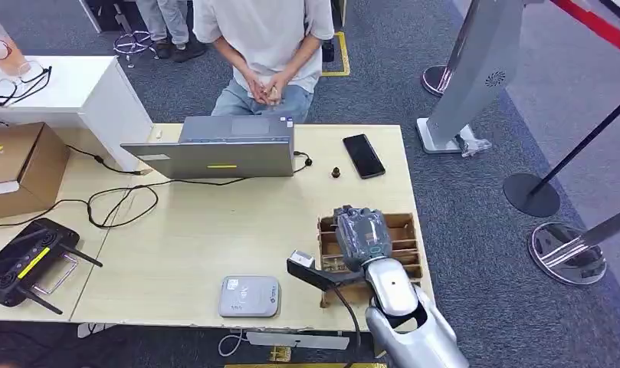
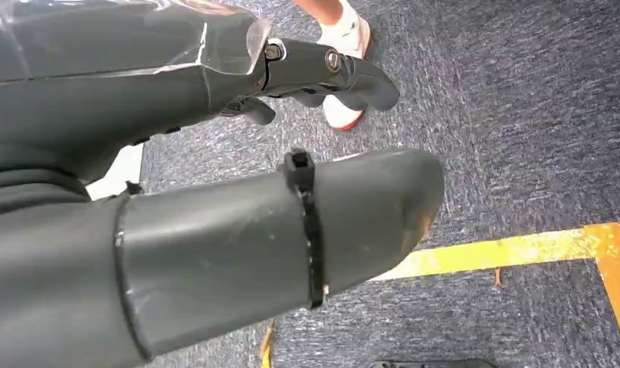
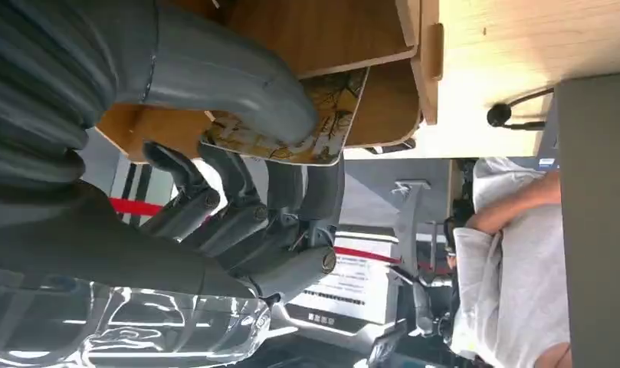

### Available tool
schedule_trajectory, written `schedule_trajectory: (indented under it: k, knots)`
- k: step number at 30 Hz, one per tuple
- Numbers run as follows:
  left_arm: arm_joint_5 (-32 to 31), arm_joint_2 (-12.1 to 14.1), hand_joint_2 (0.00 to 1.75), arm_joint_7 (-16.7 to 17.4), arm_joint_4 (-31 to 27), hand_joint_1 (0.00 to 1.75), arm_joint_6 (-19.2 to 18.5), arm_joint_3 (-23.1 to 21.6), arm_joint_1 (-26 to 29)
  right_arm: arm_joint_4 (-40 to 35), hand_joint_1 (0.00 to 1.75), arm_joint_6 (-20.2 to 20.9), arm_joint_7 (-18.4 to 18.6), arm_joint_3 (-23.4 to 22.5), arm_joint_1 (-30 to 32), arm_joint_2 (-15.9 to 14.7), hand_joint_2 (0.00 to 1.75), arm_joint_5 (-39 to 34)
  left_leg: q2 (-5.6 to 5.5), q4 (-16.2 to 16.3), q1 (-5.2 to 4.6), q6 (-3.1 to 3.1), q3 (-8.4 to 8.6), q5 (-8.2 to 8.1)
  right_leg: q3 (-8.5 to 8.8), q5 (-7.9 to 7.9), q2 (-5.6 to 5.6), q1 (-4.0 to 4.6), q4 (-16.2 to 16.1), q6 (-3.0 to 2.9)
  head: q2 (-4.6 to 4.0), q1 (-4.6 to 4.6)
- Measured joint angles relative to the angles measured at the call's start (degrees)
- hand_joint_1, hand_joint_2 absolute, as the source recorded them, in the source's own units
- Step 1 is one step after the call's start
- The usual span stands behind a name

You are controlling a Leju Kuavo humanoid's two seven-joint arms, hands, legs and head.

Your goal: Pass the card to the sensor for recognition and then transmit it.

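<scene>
My right hand (image 1: 362,234) reaches over a wooden card rack (image 1: 408,227) at the table's near right edge. In the right wrist view its thumb (image 3: 237,84) presses on top of a yellow patterned card (image 3: 331,115) and the dark fingers (image 3: 291,195) sit underneath, so the card is pinched while still partly inside the wooden rack (image 3: 322,38). The grey card sensor (image 1: 249,296) lies flat on the table to the left of the rack, near the front edge. My left hand (image 2: 214,230) hangs over the blue carpet, holding nothing, thumb apart from the fingers.
A grey laptop (image 1: 218,149) stands at the far side with a person (image 1: 264,46) seated behind it. A black phone (image 1: 363,156) and a small knob (image 1: 336,172) lie behind the rack. A cardboard box (image 1: 15,165), black cables (image 1: 123,201) and a black device with antennas (image 1: 27,261) are on the left.
</scene>
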Motion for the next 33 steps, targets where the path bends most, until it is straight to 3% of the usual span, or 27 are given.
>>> schedule_trajectory:
  k: [17,33]
  knots:
    - [0.09,0.00,0.00,-0.02,0.00,0.00,0.17,0.00,0.01,-0.31,1.75,-2.14,-1.46,0.00,0.06,0.17,1.75,-0.28,0.00,0.00,0.00,0.00,0.01,0.00,0.00,0.00,0.01,0.00,0.00,0.00,0.00,0.00]
    - [0.44,-0.02,0.00,-0.61,0.00,0.00,0.46,0.28,0.02,-7.48,1.75,-3.17,-2.40,0.00,1.57,0.15,1.75,0.15,0.00,0.00,0.00,0.00,0.01,0.00,0.00,0.00,0.01,0.01,0.00,0.00,0.00,0.00]
